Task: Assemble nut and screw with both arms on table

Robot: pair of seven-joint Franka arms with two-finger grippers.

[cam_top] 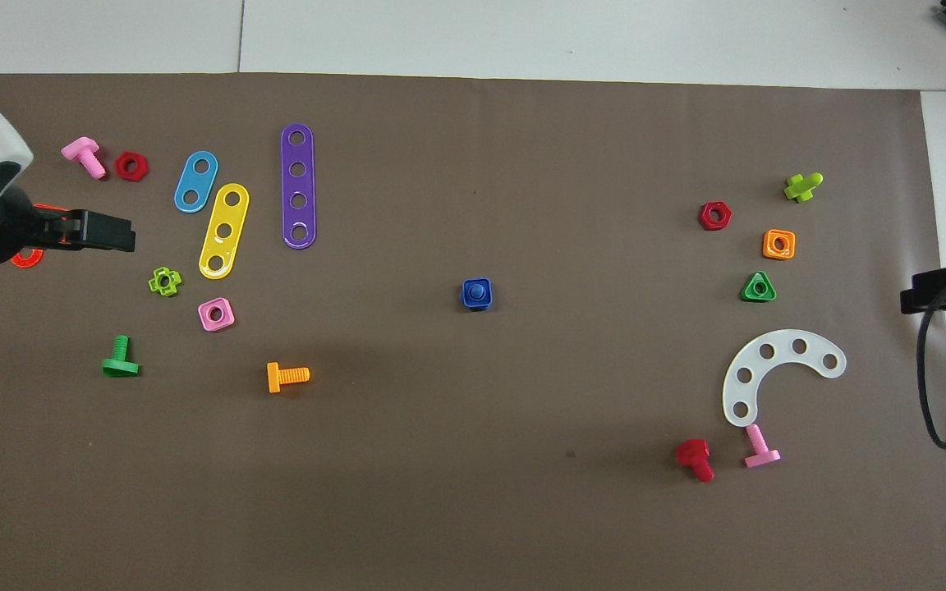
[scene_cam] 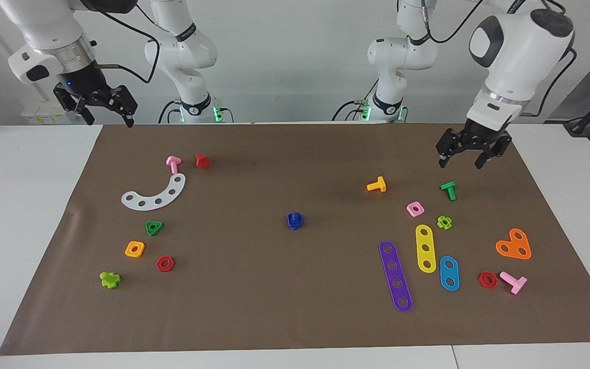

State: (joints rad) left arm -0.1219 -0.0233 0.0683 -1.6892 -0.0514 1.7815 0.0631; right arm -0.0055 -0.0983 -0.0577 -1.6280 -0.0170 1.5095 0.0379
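The dark-blue square nut (scene_cam: 295, 224) and the dark-blue screw (scene_cam: 294, 217) stand together as one piece in the middle of the brown mat (scene_cam: 295, 307), the screw seated in the nut. In the overhead view the nut (cam_top: 467, 304) and the screw (cam_top: 478, 290) sit stacked. My left gripper (scene_cam: 461, 164) hangs open and empty over the mat at the left arm's end; it also shows in the overhead view (cam_top: 124, 236). My right gripper (scene_cam: 110, 122) hangs open and empty over the mat at the right arm's end, also seen from overhead (cam_top: 906, 297).
At the left arm's end lie purple (scene_cam: 395, 275), yellow (scene_cam: 425, 248) and blue (scene_cam: 449, 273) strips, an orange heart plate (scene_cam: 514, 245), a pink nut (scene_cam: 415, 208) and an orange screw (scene_cam: 377, 185). At the right arm's end lie a white curved plate (scene_cam: 154, 195), a green triangular nut (scene_cam: 154, 227) and an orange nut (scene_cam: 134, 249).
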